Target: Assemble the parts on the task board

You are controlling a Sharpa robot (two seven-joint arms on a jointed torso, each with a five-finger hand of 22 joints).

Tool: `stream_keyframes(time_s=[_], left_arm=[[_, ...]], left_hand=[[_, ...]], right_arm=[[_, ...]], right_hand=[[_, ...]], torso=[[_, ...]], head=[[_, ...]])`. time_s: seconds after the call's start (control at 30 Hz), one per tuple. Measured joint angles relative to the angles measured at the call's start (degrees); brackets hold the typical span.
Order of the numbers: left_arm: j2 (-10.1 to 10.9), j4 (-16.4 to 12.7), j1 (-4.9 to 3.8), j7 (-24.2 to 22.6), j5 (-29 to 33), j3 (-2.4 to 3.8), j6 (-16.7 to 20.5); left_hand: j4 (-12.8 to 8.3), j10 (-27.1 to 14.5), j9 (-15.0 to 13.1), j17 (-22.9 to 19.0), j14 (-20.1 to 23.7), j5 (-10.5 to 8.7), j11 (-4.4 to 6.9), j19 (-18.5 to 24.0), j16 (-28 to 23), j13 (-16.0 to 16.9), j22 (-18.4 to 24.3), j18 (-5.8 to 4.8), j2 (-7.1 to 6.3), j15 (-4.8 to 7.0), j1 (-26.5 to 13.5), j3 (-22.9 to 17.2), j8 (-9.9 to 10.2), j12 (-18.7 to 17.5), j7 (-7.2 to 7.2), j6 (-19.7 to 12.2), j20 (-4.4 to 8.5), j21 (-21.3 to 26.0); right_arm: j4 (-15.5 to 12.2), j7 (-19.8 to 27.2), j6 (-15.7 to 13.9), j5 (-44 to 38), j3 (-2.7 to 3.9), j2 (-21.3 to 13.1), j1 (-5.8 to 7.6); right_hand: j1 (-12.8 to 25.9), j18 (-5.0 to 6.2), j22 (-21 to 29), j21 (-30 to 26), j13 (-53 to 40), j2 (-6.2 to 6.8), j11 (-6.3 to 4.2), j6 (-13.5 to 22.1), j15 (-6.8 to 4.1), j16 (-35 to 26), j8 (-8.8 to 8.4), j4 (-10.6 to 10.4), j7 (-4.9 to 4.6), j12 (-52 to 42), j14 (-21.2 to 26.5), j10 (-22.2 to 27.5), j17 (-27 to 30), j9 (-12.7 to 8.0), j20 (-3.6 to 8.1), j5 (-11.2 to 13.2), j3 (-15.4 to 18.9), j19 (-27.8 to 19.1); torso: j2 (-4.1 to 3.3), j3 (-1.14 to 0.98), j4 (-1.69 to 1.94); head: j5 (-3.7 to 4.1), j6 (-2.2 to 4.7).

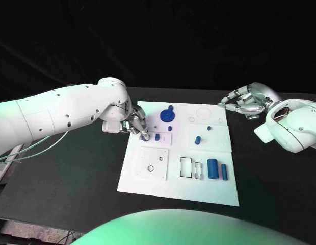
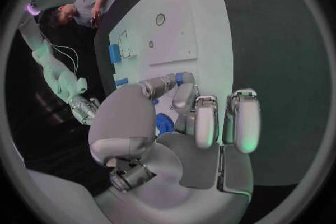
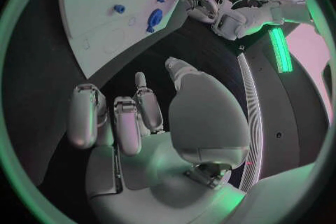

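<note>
At the left edge of the task board (image 1: 179, 191), the left hand (image 1: 134, 124) has its fingertips down over a small blue part (image 1: 157, 137), and honestly I can't tell if it's pinching that piece or only touching it, since the fingers cover the contact. From the left wrist view, something blue peeks out between thumb and fingers (image 2: 185, 78). The right hand (image 1: 247, 103) hangs off the board's far right corner, fingers curled loosely, nothing in them. The white board lies mid-table with blue pieces scattered: a round knob (image 1: 167, 115), two cylinders (image 1: 212, 168).
</note>
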State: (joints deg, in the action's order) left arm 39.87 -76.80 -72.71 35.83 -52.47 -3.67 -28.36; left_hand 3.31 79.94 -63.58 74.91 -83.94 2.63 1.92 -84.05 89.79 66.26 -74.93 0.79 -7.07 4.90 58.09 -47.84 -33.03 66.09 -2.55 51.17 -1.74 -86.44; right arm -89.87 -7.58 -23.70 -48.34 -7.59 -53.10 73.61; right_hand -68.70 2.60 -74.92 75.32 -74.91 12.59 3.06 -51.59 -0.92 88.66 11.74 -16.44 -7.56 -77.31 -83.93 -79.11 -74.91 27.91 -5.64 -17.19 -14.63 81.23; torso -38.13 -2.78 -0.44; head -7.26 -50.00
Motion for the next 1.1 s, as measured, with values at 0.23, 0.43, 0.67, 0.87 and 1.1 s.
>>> stream_keyframes(time_s=[0.23,0.43,0.67,0.87,1.1], left_arm=[[0.0,-0.15,-0.07,0.0,0.64,0.14,-0.05],[-0.06,-0.08,-0.12,-0.01,0.9,0.17,-0.04],[-0.23,0.13,-0.14,0.2,0.48,0.17,-0.03],[-0.61,0.58,-0.15,0.54,-0.26,0.12,-0.12],[-1.2,1.03,-0.21,0.73,-1.03,0.0,-0.13]], left_hand=[[0.0,0.39,-0.07,0.0,0.0,0.0,0.08,0.0,0.0,0.36,0.0,0.0,0.0,0.0,0.0,0.0,0.0,0.46,-0.01,0.0,0.0,0.0],[0.0,0.38,-0.07,0.0,0.0,0.0,0.09,0.0,0.0,0.49,0.01,0.0,0.0,0.0,0.0,0.0,0.0,0.46,-0.09,-0.07,0.0,0.0],[0.0,0.37,-0.16,0.0,0.0,0.0,0.1,0.0,0.0,0.59,0.01,0.0,0.06,0.0,0.37,0.01,0.0,0.69,-0.11,-0.08,0.0,0.0],[-0.01,0.36,-0.16,0.0,0.0,0.22,0.1,0.0,0.0,0.59,0.01,0.0,-0.01,0.0,0.44,0.01,0.01,0.69,-0.13,-0.09,0.0,0.0],[-0.01,0.36,-0.17,0.0,0.0,0.23,0.1,0.0,0.0,0.59,0.01,0.0,-0.01,0.0,0.44,0.01,0.01,0.69,-0.11,0.14,0.0,0.0]], right_arm=[[0.0,0.0,0.0,-0.01,0.0,-0.02,0.0],[-0.02,-0.01,0.0,-0.02,0.0,-0.03,0.0],[-0.01,-0.01,0.0,-0.03,0.0,0.01,0.0],[0.0,-0.02,0.0,-0.03,0.0,0.02,0.0],[0.01,-0.02,0.0,-0.04,0.0,0.07,-0.01]], right_hand=[[0.0,0.0,0.0,0.0,0.0,0.0,0.0,0.0,0.0,0.0,0.0,0.0,0.0,0.0,0.0,0.0,0.0,0.0,0.0,0.0,0.0,0.0],[0.0,0.0,0.01,0.0,0.0,0.0,0.0,0.0,0.0,0.0,0.0,0.0,0.0,0.0,0.0,0.0,0.0,-0.01,0.0,0.0,0.0,0.0],[0.0,-0.01,0.01,0.0,0.0,0.0,0.0,0.0,0.0,0.0,0.0,0.0,0.0,0.0,0.0,0.0,0.0,-0.01,0.0,0.0,0.0,0.0],[0.0,0.0,0.02,0.0,0.0,0.0,0.0,0.0,0.0,0.0,0.0,0.0,0.0,0.0,0.0,0.0,0.01,-0.01,0.0,0.0,0.0,0.0],[0.0,0.0,0.0,0.0,0.0,0.0,0.0,0.0,0.0,0.0,0.0,0.0,0.0,0.0,0.0,0.0,0.01,-0.02,0.0,0.0,0.0,0.0]], torso=[[-0.01,-0.04,-0.04],[-0.02,-0.05,0.0],[0.01,-0.04,0.03],[0.01,-0.02,0.02],[0.01,0.02,0.02]], head=[[0.03,0.0],[0.09,0.0],[0.04,0.0],[-0.03,0.0],[-0.04,0.0]])
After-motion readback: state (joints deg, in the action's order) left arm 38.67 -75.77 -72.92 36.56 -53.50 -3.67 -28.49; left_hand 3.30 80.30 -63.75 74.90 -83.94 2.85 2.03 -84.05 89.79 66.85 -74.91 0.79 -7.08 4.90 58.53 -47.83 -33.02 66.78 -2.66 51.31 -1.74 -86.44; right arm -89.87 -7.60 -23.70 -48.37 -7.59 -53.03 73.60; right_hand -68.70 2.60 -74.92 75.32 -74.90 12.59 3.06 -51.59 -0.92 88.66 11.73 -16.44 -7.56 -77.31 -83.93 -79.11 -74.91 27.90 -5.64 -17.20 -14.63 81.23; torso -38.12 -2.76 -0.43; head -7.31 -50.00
